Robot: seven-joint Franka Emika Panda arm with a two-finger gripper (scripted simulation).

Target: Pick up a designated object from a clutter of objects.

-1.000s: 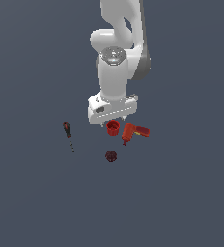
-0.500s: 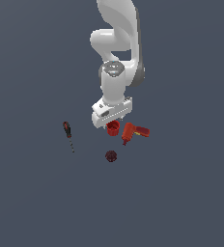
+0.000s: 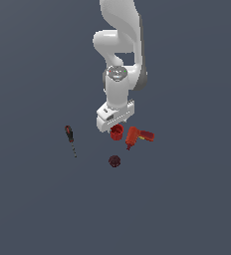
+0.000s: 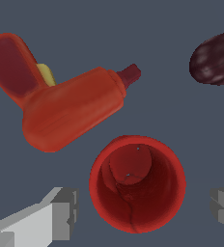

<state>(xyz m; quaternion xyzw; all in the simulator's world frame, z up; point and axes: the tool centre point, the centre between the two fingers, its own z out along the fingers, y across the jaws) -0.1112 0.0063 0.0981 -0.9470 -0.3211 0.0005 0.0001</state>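
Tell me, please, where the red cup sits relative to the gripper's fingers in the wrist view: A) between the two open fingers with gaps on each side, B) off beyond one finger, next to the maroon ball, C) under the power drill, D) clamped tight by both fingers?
A: the red cup stands upright between the gripper's two fingers, with bare floor showing on each side, so nothing grips it yet.

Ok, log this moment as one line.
phase: pre-grasp | claw: open, fingers either side of red cup | cup: upright, not lifted | power drill: beside cup, apart
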